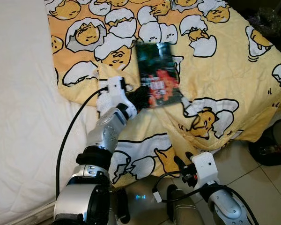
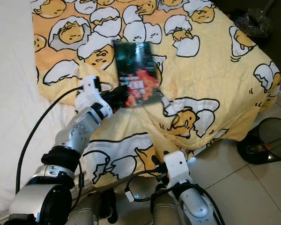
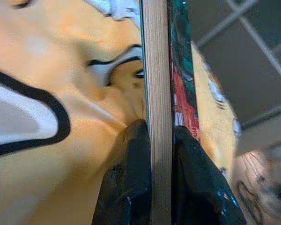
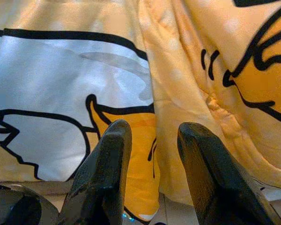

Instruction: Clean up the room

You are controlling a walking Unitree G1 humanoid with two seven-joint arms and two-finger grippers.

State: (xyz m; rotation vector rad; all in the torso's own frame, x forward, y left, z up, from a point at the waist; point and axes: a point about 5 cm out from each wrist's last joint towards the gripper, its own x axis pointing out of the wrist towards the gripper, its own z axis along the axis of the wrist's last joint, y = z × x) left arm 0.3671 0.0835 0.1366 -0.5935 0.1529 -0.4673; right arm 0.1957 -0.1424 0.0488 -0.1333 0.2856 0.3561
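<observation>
Partly done: 1 paperback book [image 1: 157, 75] pinched edge-on in left gripper [image 3: 160, 140], above yellow egg-print duvet [image 1: 225, 84]; not yet put away. Right gripper [image 4: 152, 140] slightly parted, empty, low beside duvet edge.

Book [image 1: 157, 75] over quilt [image 1: 225, 70] (on bed [image 1: 18, 117]).

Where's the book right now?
The book is clamped in the left gripper, held over the yellow egg-print blanket on the bed, ahead of the robot and slightly to its left.
</observation>
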